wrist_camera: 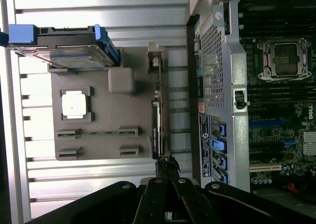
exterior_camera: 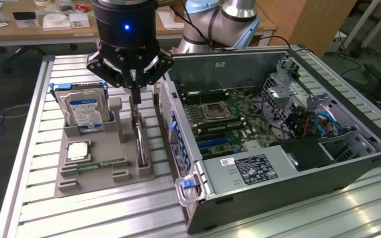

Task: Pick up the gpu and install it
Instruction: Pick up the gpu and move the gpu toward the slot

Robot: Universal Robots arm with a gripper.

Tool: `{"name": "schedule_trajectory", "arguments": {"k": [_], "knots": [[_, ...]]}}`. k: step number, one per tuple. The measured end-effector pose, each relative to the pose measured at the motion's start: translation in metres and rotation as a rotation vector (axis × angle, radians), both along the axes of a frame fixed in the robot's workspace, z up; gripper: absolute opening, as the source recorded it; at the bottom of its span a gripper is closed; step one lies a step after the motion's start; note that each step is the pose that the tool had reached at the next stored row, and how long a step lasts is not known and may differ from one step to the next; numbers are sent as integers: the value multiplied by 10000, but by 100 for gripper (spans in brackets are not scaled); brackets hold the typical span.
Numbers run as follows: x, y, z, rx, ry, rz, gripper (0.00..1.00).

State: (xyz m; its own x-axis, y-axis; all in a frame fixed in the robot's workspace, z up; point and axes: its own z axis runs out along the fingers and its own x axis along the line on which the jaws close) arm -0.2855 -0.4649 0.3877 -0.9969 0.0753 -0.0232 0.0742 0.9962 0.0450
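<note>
gpu, a thin flat black card, on edge in the tray with the shut gripper right over it

the gpu stands on its long edge in a slot along the side of the grey plastic holder tray that lies toward the exterior view's right, a little left of the frame's centre. the wrist view shows the gpu edge-on as a dark narrow strip in the tray.

the black robot gripper hangs from the top of the exterior frame, directly above the card's far end. its jaws are pressed together with no gap. the tips sit just beside that end of the card, and i cannot tell whether they touch it.

in the same tray, toward the exterior view's left, a silver hard drive with a blue label stands upright, with a square silver processor chip and a narrow green ram stick lying nearer the camera.

the open dark-grey computer case fills the right half of the frame, just beside the tray, its green motherboard exposed. both rest on a slatted aluminium table.
</note>
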Motion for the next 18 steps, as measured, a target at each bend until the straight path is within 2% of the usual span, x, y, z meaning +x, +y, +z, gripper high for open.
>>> {"name": "schedule_trajectory", "arguments": {"k": [9, 11, 12, 14, 16, 17, 18], "knots": [[0, 0, 0, 0, 0, 0, 11], [0, 0, 0, 0, 0, 0, 24], [0, 0, 0, 0, 0, 0, 24], [0, 0, 0, 1, 0, 0, 35], [0, 0, 0, 0, -1, 0, 35], [0, 0, 0, 1, 0, -1, 42], [0, 0, 0, 1, 0, 0, 42]]}}
